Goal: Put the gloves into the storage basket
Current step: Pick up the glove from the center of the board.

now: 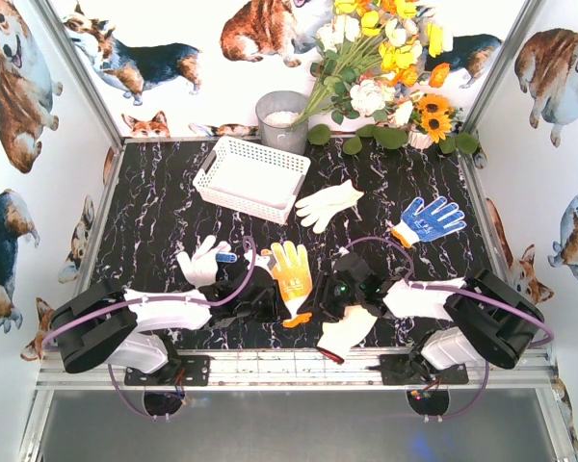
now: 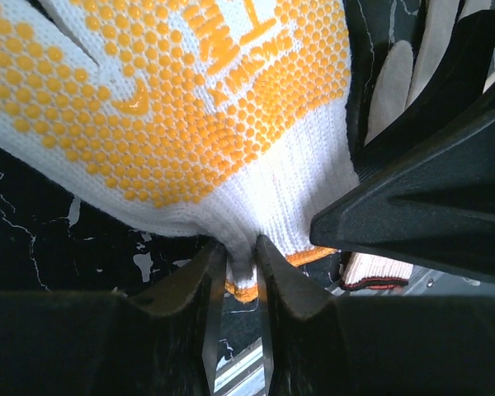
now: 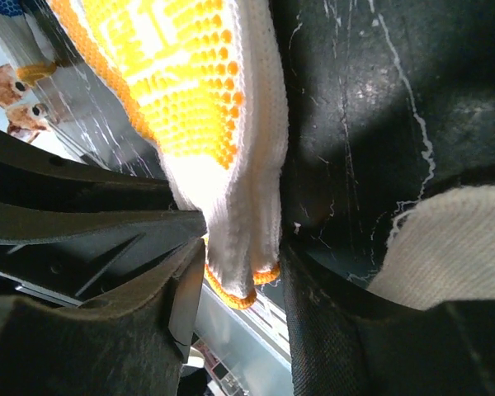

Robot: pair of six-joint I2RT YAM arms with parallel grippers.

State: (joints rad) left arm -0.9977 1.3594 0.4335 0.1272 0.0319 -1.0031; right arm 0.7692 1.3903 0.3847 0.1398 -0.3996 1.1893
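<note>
Left hand (image 2: 241, 252) pinching orange-dotted glove (image 2: 190, 115), lettering (image 2: 231, 37) unreadable

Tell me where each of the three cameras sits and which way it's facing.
Top external: above and behind, looking down at the table; left arm and right arm show along the bottom.
Left wrist: on the left arm, looking past the left gripper at the orange-dotted glove, whose cuff it pinches.
Right wrist: on the right arm, the right gripper open around the same cuff.
Shared: both wrist views show that cuff.
</note>
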